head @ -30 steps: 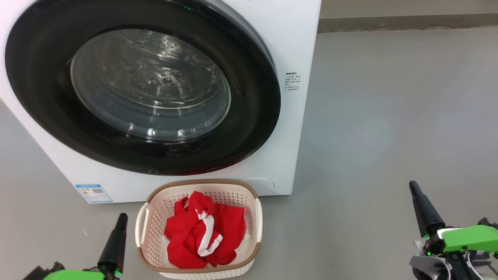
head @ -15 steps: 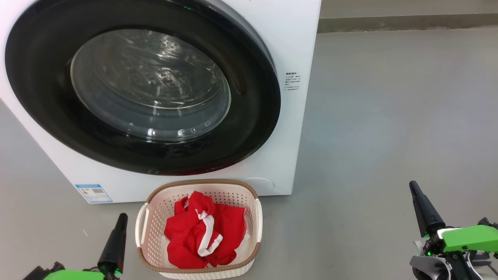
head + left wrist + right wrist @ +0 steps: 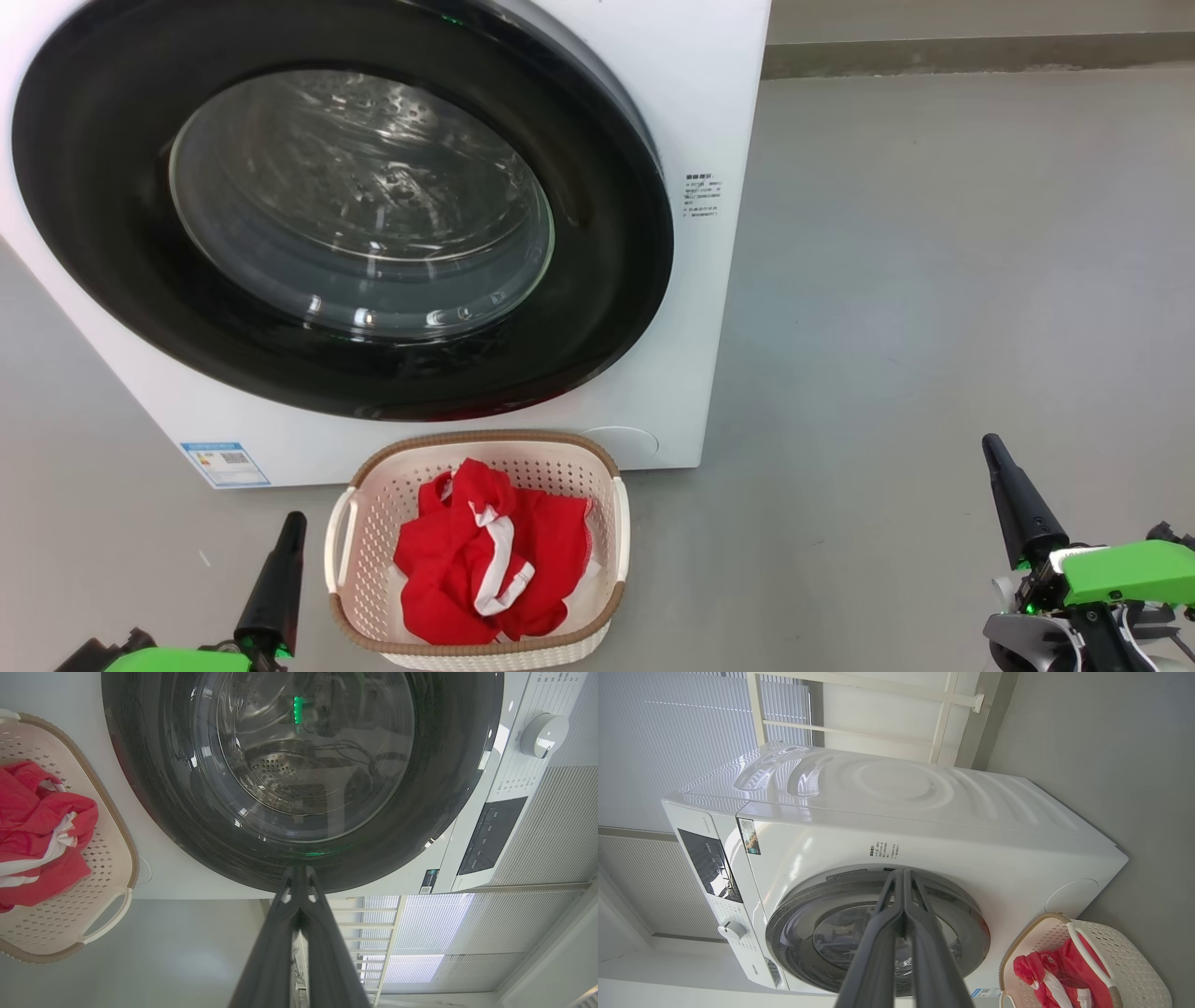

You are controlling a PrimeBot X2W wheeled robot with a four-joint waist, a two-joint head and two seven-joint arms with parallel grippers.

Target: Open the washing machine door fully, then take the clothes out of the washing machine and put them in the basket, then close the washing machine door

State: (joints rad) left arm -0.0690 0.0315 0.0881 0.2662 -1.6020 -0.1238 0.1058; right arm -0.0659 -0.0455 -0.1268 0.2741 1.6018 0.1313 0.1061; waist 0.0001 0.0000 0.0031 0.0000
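The washing machine stands on the grey floor, and its door is shut, the wide black rim lying flat against the white front. Through the glass window the steel drum shows, with no red cloth visible behind it.

The basket sits on the floor at the foot of the machine, its far rim just beside the front panel, below the door's lower edge. The clothes lie heaped inside it, red with a white band across the top fold. A blue label sits at the front panel's lower left corner, and a round cap sits low on the front, just behind the basket's right far corner.

The left gripper hangs just beside the basket's left handle, its two dark fingers pressed together and holding nothing. The right gripper is well apart from the basket, over bare floor to its right, fingers likewise pressed together and empty. In the left wrist view the closed tips point at the door's rim.
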